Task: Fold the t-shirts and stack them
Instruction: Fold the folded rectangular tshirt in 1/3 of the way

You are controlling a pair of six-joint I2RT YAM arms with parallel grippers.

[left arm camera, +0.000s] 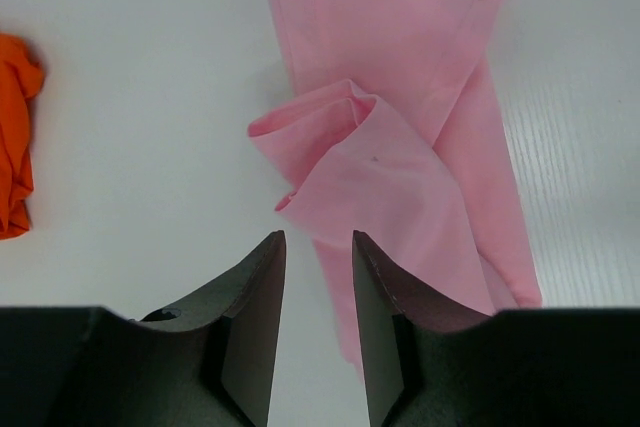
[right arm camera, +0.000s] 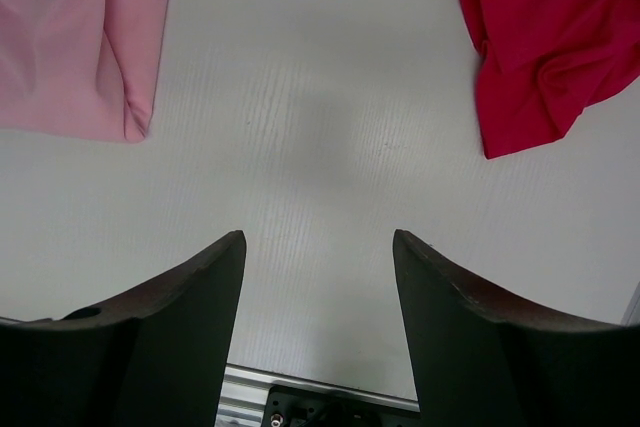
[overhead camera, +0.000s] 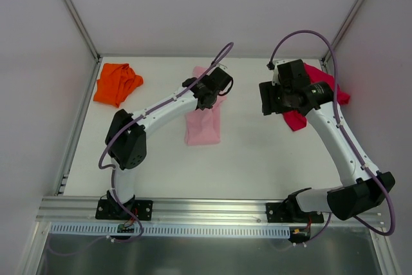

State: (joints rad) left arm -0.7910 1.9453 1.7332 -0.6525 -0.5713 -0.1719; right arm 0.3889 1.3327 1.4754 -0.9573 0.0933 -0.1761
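**Three tees apart on the table, both grippers released**

The white table (overhead camera: pixel 257 152) carries all three shirts, none of them stacked.

The left arm (overhead camera: pixel 161 111) reaches from its base toward the far middle of the table. The right arm (overhead camera: pixel 341 140) bends up the right side, and its wrist lies over the far right area.

The light pink t-shirt (overhead camera: pixel 205 127) is the longest piece. It is a narrow strip at the centre of the table, running from far to near. In the left wrist view the pink t-shirt (left arm camera: pixel 400 177) has a loose fold bunched up on top of the flatter cloth.

The crimson red t-shirt (overhead camera: pixel 335 91) is crumpled near the far right corner and partly covered by the right wrist. In the right wrist view the red cloth (right arm camera: pixel 540 37) lies well apart from the pink edge (right arm camera: pixel 60 47).

The bright orange t-shirt (overhead camera: pixel 116 84) is a crumpled heap near the far left corner, and its edge (left arm camera: pixel 12 147) shows in the left wrist view.

The left gripper (left arm camera: pixel 318 237) hovers above the pink strip. Its fingers stand a narrow gap apart and clamp nothing. The bunched fold is just beyond the fingertips.

The right gripper (right arm camera: pixel 320 237) is spread wide over bare table between the pink and red shirts, holding nothing.
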